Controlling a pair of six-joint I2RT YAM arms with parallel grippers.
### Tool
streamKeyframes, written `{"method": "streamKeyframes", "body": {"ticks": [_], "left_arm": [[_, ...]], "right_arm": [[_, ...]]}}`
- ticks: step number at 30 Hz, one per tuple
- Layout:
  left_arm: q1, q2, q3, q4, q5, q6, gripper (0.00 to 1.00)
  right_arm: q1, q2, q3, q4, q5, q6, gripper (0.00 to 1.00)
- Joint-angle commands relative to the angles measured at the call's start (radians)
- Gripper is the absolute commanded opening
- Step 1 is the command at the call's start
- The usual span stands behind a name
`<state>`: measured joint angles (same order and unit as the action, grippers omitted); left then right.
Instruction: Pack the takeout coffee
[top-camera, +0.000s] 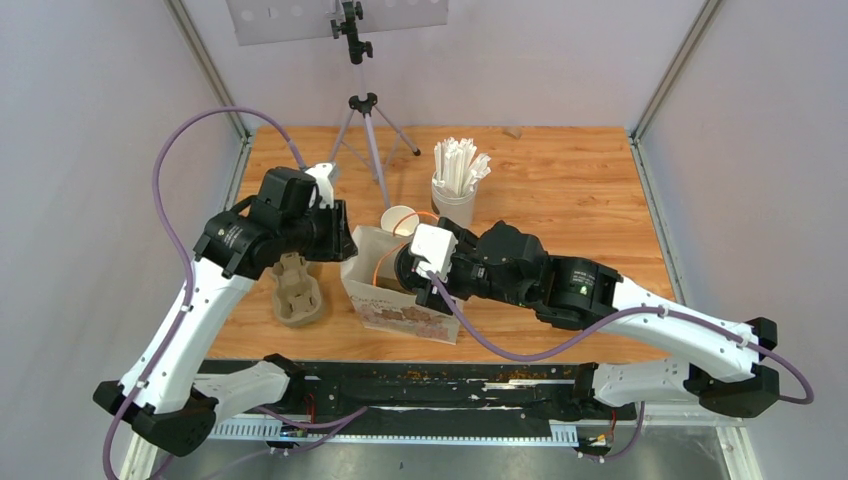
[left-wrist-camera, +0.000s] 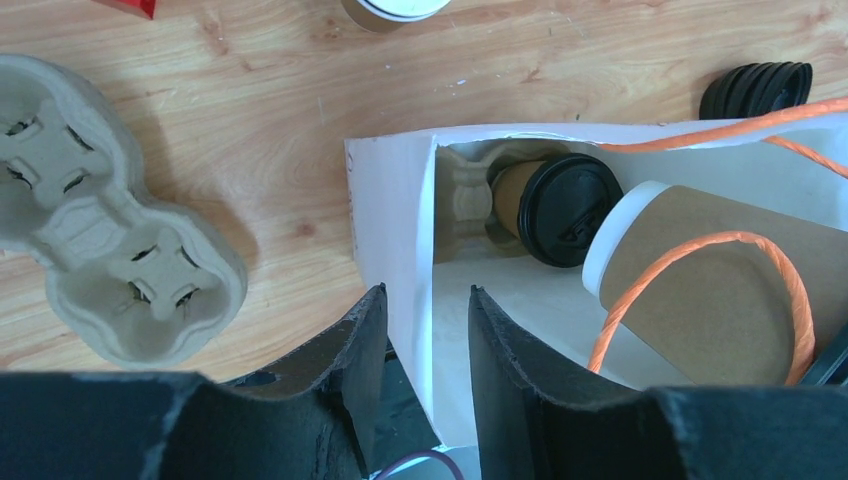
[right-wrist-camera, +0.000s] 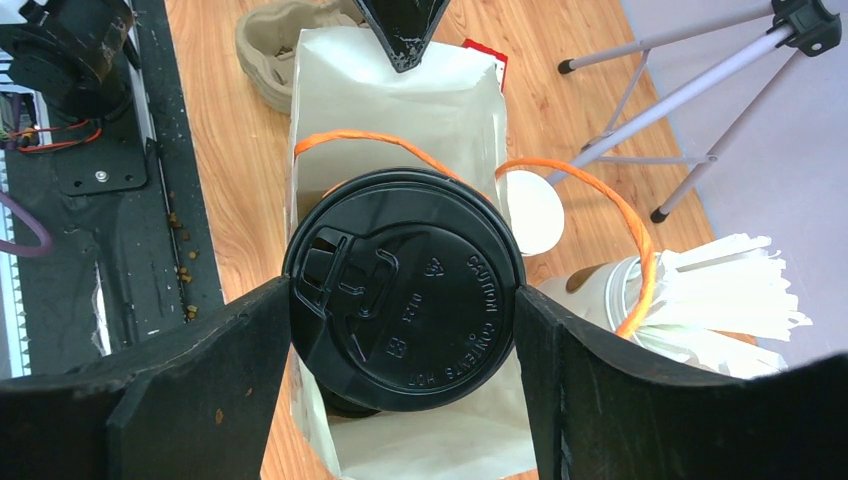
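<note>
Cup (right-wrist-camera: 400, 260) held over bag (right-wrist-camera: 330, 90) mouth
Cup is clamped at the lid by right gripper (right-wrist-camera: 404, 320); orange handles (right-wrist-camera: 370, 134) are looped across the opening, second cup (left-wrist-camera: 568, 208) is seated inside. Bag wall is straddled by left gripper (left-wrist-camera: 427, 320), fingers narrowly apart

Raised letters around the black cup lid (right-wrist-camera: 403, 290) read "CAUTION CONTENTS HOT"; the smaller marks near its middle cannot be made out. Brown print on the paper bag (top-camera: 400, 312) and small labels on the left arm (top-camera: 232, 237) and right arm (top-camera: 580, 288) are too small to read.
</note>
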<state>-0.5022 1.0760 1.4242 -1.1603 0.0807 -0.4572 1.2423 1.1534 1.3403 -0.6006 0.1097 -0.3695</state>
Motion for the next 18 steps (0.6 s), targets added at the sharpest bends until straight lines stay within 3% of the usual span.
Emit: {"method": "streamKeyframes", "body": {"ticks": [1,10,18], "left_arm": [[0.007,0.025,0.041,0.040,-0.012,0.019,0.44],[0.008,0.020,0.043,0.055,-0.005,0.020,0.48],[0.010,0.034,0.026,0.081,0.027,0.022,0.31]], "right_arm": [[-0.001,-0.008,0.008,0.050,0.039,-0.020,0.72],[-0.006,-0.062,-0.028,0.039,0.063,-0.018,0.72],[-0.023,-0.042,-0.056,0.112,0.050,-0.040,0.72]]}}
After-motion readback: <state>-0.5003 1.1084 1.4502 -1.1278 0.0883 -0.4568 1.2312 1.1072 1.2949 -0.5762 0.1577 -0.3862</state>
